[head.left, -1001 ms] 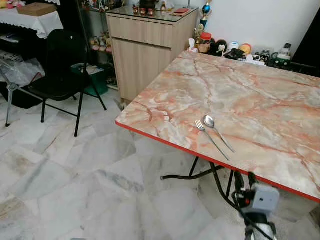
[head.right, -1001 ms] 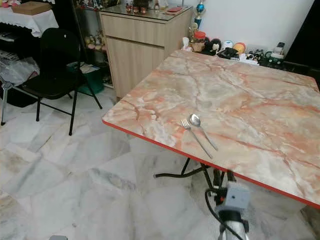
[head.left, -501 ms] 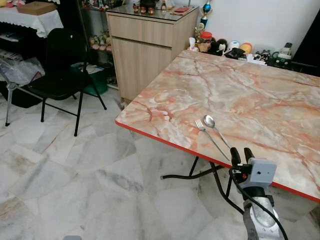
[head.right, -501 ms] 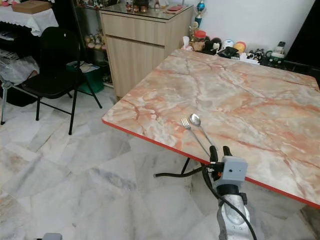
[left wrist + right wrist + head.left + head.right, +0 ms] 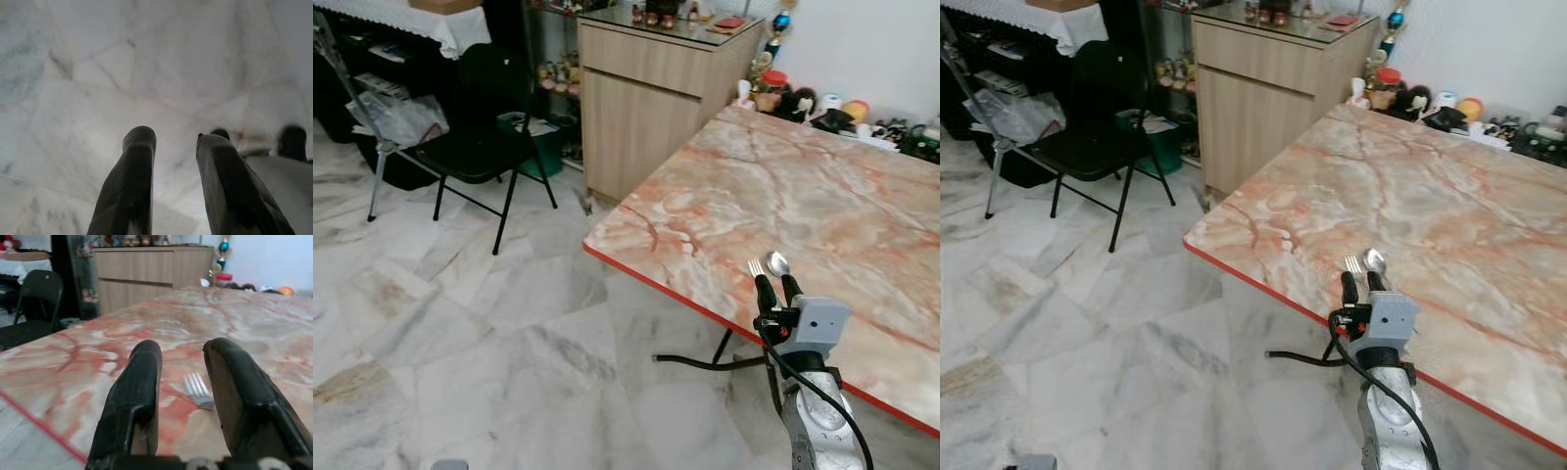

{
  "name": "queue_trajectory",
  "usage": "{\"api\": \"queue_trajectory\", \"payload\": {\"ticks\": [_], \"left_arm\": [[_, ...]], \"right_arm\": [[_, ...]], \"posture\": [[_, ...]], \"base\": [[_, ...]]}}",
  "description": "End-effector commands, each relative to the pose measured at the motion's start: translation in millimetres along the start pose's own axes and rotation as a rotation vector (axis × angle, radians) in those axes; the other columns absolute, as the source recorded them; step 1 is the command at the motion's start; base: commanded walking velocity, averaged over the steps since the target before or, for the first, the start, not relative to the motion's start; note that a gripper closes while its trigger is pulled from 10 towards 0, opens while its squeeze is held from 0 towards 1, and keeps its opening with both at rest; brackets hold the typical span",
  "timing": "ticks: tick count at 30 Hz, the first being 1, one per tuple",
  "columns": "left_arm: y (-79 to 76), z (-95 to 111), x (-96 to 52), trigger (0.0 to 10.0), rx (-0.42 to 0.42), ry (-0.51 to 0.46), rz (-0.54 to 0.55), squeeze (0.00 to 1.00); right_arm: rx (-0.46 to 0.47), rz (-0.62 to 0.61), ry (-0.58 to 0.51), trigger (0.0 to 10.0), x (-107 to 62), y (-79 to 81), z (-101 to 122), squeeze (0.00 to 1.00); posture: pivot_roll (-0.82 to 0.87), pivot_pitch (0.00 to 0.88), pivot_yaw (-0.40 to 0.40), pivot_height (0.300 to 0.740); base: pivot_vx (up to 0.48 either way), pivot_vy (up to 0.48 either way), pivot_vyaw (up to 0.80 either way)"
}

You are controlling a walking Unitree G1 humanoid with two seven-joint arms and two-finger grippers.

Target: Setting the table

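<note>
Right tool [image 5: 777,290] has risen from below the tabletop [image 5: 862,196] edge to the fork [image 5: 756,266] and spoon [image 5: 777,262] near that edge, fingers apart, so pickup looks next; left tool [image 5: 171,147] moving, also apart.

surface [image 5: 822,186]: glossy pink marble-look top, red edge; fork [image 5: 198,390] and spoon [image 5: 777,263] shiny metal; cabinet [image 5: 651,93] matt wood; floor [image 5: 460,323] polished marble; right gripper [image 5: 183,396] matt black
</note>
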State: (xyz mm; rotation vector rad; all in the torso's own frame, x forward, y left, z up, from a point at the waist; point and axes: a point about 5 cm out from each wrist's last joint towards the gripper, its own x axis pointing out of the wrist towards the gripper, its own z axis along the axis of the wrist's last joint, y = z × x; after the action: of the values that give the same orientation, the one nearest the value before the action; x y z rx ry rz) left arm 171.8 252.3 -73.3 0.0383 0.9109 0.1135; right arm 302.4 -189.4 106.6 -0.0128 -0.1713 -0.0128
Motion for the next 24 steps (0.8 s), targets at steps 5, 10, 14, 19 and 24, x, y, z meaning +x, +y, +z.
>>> {"api": "queue_trajectory", "payload": {"ticks": [5,10,14,19,24], "left_arm": [[-4.6,-4.3,-0.2,10.0,-0.032,0.008,-0.012,0.00],[-5.5,-4.8,-0.3,10.0,-0.027,0.009,-0.024,0.00],[-6.0,-6.3,-0.5,10.0,-0.017,0.018,-0.029,0.00],[-6.5,-7.2,-0.7,10.0,-0.016,0.018,-0.033,0.00],[-6.1,-7.6,-1.0,10.0,-0.021,0.013,-0.031,0.00]], "right_arm": [[0.009,-0.022,0.012,10.0,-1.8,-6.9,0.4,0.00],[0.002,-0.047,0.022,10.0,-3.2,-12.7,-0.3,0.00],[-0.006,-0.050,0.029,10.0,-1.7,-17.2,1.5,0.00],[-0.017,-0.044,0.033,10.0,2.7,-20.5,4.1,0.00],[0.004,-0.041,0.028,10.0,1.9,-14.3,3.0,0.00]], "posture": [[0.01,0.073,-0.022,0.740],[0.01,0.075,-0.021,0.740],[0.01,0.077,-0.018,0.740],[0.01,0.077,-0.015,0.740],[0.01,0.080,-0.013,0.740]], "base": [[0.050,0.000,0.00],[0.000,0.000,0.00],[0.000,0.000,0.00],[0.000,0.000,0.00],[0.000,0.000,0.00]]}}
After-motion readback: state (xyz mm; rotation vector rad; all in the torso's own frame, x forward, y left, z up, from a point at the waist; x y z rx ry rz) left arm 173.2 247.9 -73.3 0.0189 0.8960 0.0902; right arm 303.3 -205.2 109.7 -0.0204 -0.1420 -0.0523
